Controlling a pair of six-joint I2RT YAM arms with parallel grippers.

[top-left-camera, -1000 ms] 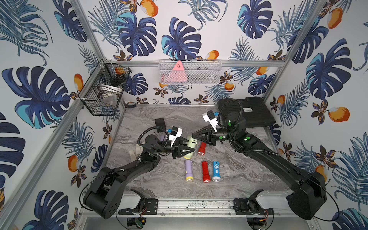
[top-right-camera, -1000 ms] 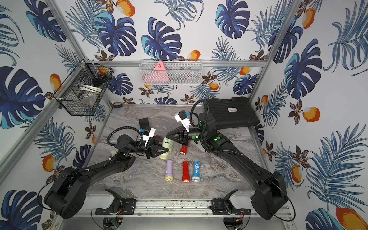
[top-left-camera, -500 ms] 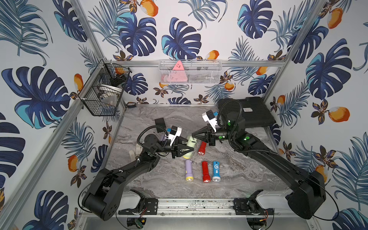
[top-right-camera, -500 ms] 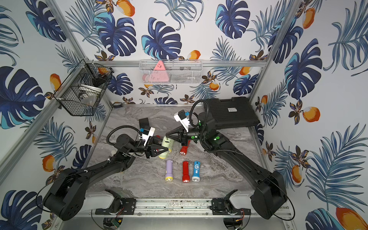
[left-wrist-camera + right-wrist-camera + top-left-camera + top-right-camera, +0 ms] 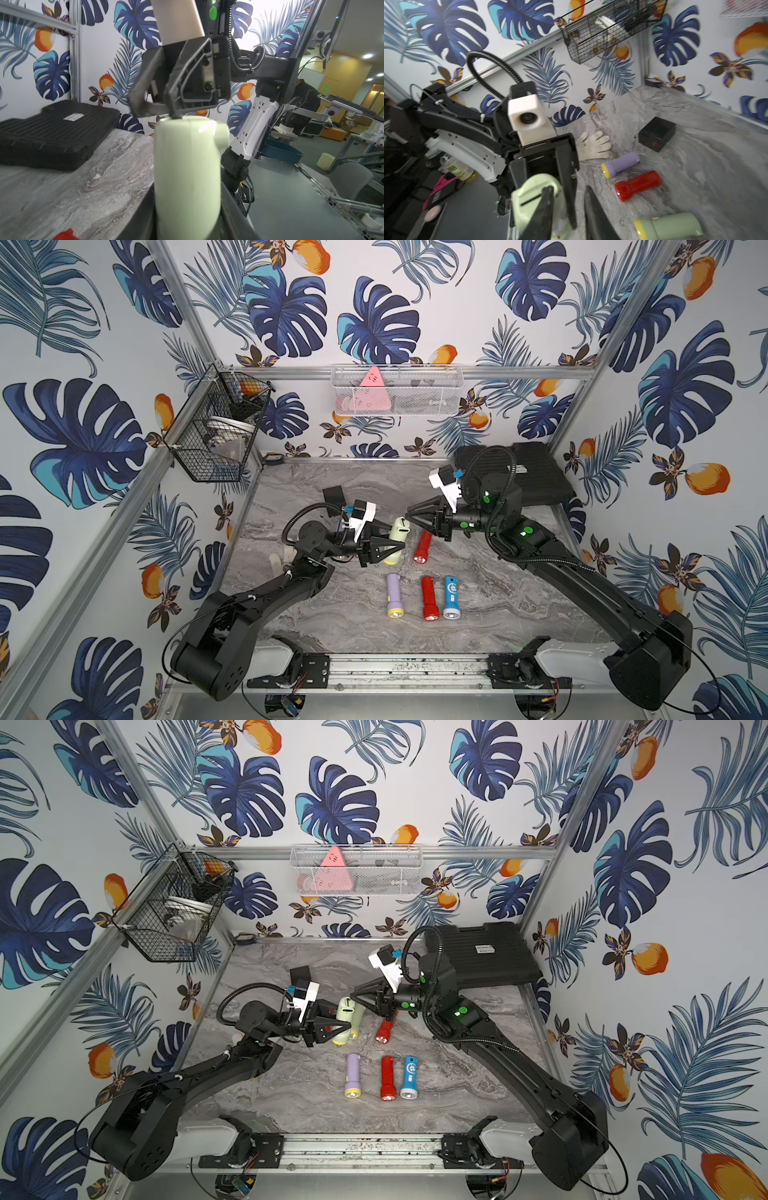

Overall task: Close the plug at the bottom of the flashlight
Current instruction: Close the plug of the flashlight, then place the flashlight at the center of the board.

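My left gripper (image 5: 401, 546) is clamped round the pale green flashlight (image 5: 400, 529), held off the table, well apart from the black case (image 5: 515, 477). The right gripper (image 5: 410, 512) is narrowly parted at the flashlight's base end. Only the left wrist view shows a fingertip (image 5: 174, 111) touching that end. All but the left wrist view show the slot (image 5: 531, 200) there.

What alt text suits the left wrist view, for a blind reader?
A pale green flashlight is gripped in the left pincer, while one fingertip of the open right pincer touches its free end. Behind it, a black case lies on the grey marble table.
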